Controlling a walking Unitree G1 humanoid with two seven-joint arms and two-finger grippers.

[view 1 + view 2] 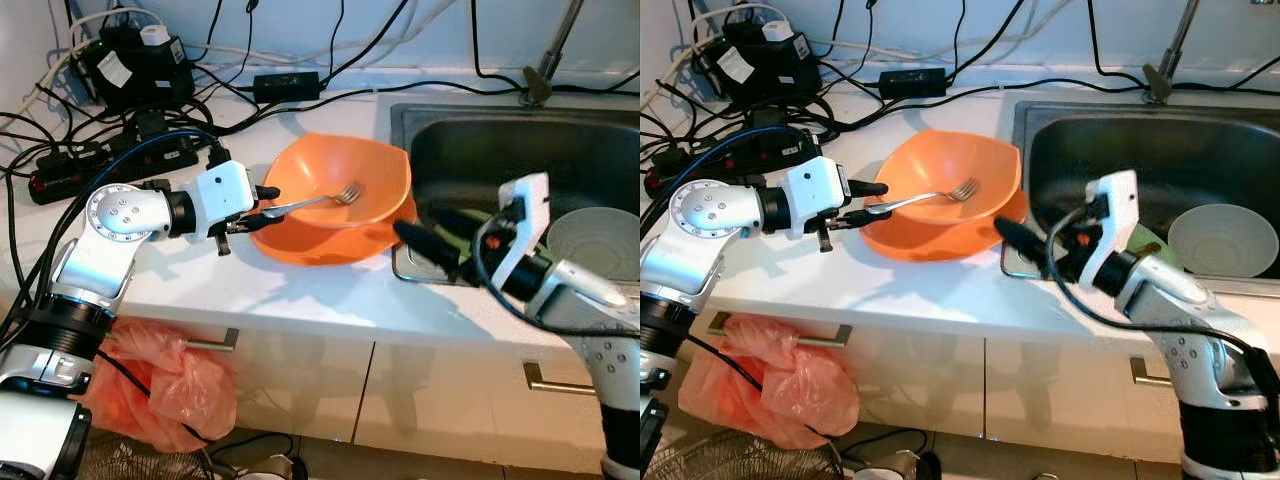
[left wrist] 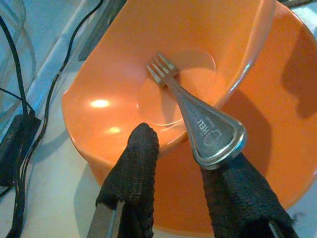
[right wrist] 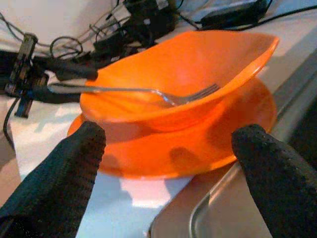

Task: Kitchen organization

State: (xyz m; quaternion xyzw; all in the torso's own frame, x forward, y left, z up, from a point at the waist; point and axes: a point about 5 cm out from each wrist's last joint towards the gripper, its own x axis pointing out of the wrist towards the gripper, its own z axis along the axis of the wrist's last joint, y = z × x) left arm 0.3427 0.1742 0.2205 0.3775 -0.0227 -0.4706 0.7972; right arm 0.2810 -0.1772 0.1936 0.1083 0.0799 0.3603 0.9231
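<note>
My left tool [image 1: 262, 205] open at fork [image 1: 322, 200] handle, tines inside orange bowl [image 1: 375, 170]; right tool [image 3: 168, 173] fingers apart near plate [image 3: 237, 124].

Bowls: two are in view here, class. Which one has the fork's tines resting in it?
The orange bowl on the counter, stacked on an orange plate. The pale grey-green bowl sits down in the sink.

Both arms raised, reaching inward toward each other.
Left gripper [image 1: 262, 203] – fingers level, apart, silver forearm bent across. Right gripper [image 3: 168, 163] – fingers [image 3: 69, 168] spread wide, pointing left.
</note>
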